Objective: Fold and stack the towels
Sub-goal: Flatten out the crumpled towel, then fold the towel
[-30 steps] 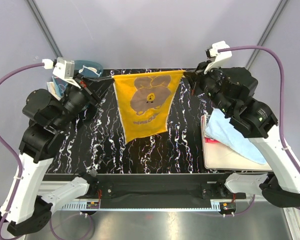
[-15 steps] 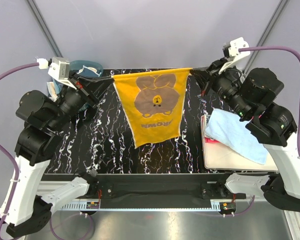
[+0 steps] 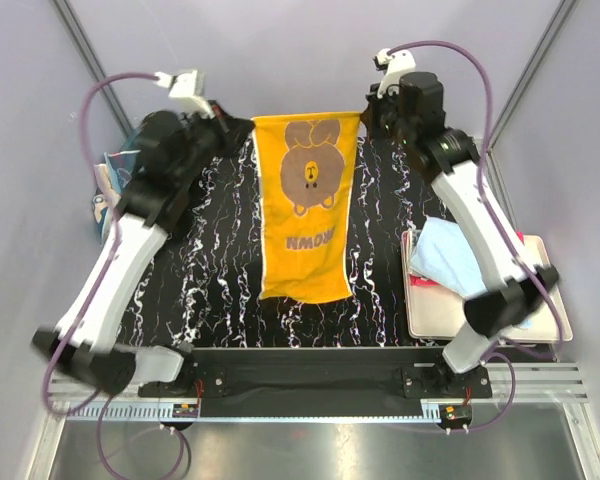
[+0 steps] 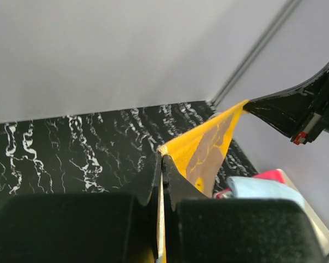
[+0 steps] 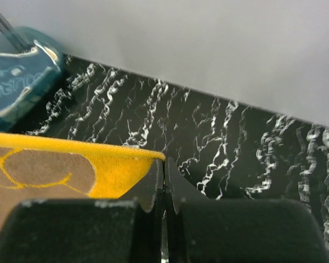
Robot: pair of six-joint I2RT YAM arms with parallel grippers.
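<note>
while both hands hold the orange towel stretched out

as you look from above, the orange towel (image 3: 305, 205) hangs flat from your grippers above the table, its lower hem toward the near edge. your left hand (image 3: 246, 126) and right hand (image 3: 365, 115) are each clamped tight on a top corner. bare table lies on both sides, and the tray (image 3: 540, 325) with a light blue towel (image 3: 442, 255) sits to the right. a brown bear print shows, with lettering below it.

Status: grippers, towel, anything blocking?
Both shut: left gripper and right gripper pinch the orange towel by its top corners. Spread taut between them above the table. Nothing blocking; blue towel on tray, aside.
</note>
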